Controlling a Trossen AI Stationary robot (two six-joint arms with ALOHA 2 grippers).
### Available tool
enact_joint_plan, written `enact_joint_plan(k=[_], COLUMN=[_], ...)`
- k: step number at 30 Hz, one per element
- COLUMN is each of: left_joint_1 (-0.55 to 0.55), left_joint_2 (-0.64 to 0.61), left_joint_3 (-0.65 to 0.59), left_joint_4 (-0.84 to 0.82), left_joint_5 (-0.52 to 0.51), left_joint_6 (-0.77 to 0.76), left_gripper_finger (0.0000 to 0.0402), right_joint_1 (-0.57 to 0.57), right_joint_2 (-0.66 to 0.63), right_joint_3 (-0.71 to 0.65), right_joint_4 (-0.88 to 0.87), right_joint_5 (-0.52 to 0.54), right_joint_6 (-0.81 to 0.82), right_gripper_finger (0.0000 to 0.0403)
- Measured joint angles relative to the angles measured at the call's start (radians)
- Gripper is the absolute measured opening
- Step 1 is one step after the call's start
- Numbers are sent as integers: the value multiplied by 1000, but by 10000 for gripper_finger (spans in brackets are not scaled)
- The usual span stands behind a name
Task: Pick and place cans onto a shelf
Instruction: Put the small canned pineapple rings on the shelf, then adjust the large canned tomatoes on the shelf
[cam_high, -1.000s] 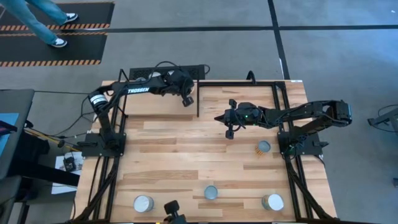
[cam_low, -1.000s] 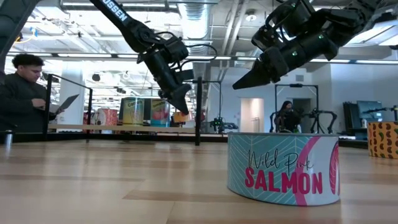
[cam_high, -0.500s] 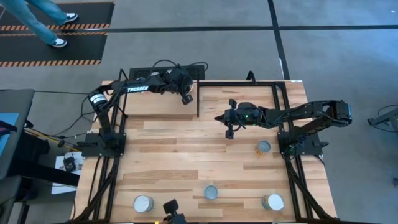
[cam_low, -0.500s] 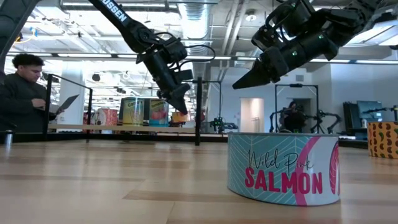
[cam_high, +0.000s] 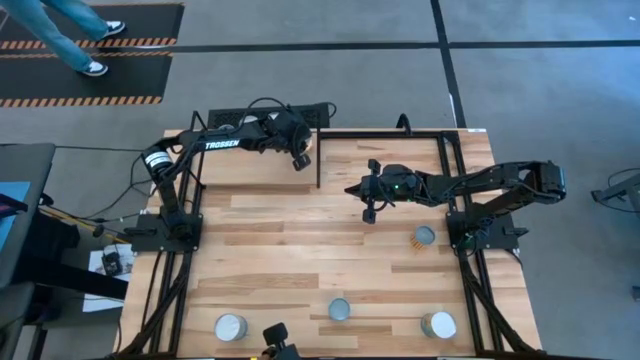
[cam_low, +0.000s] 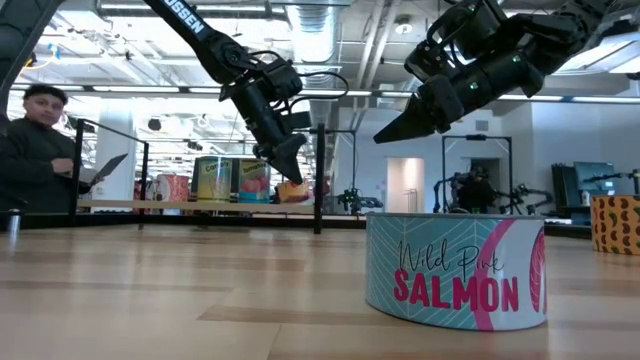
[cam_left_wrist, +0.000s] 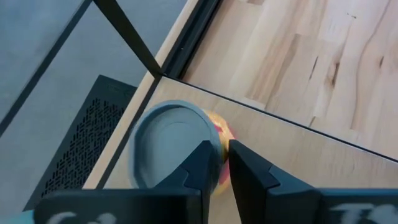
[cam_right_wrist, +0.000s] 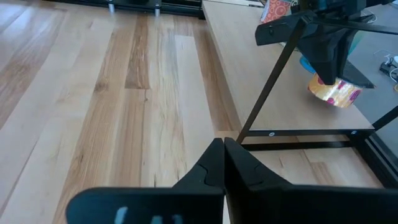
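Note:
My left gripper (cam_high: 300, 158) hangs over the shelf (cam_high: 240, 165), a pale board edged by black rods at the table's far left. It is just starting to open at a can (cam_right_wrist: 334, 92) with a silver top and a yellow-and-pink label. In the low view the can (cam_low: 293, 190) shows right under the fingers. Three other cans (cam_low: 212, 178) (cam_low: 252, 180) (cam_low: 172, 187) stand on the shelf behind it. My right gripper (cam_high: 352, 188) is shut and empty, held high above the table's middle. My left gripper has its two fingers at the edge of the can's top (cam_left_wrist: 214, 140), just starting to part, one finger over the silver top and one on the label side. The fingers come from above, slanting down. The can is tilted below them, at the shelf board (cam_right_wrist: 280, 93).
Several more cans stand on the planked table: one (cam_high: 424, 237) near the right arm's base and three (cam_high: 231, 327) (cam_high: 340, 309) (cam_high: 438, 325) along the near edge, the middle one large in the low view (cam_low: 455, 270). A person (cam_low: 35, 140) sits beyond the table.
The can under my left gripper has come a little lower toward the shelf board and shows more fully below the fingers. My right arm has kept still.

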Motion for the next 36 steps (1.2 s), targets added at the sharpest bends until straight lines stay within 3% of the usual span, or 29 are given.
enact_joint_plan(k=[13,26,33,36], left_joint_1=[-10,-13,16,56], left_joint_2=[-6,-146,-228,-233], left_joint_3=[-1,-2,-1,-1], left_joint_4=[-20,-34,-96,-109], left_joint_5=[-32,-37,-184,-187], left_joint_6=[36,51,70,90], left_gripper_finger=[50,50,50,50], right_joint_1=[0,0,0,0], right_joint_2=[0,0,0,0], right_joint_3=[0,0,0,0], right_joint_4=[0,1,1,1], right_joint_5=[0,0,0,0], right_joint_6=[0,0,-1,-1], right_gripper_finger=[14,14,14,14])
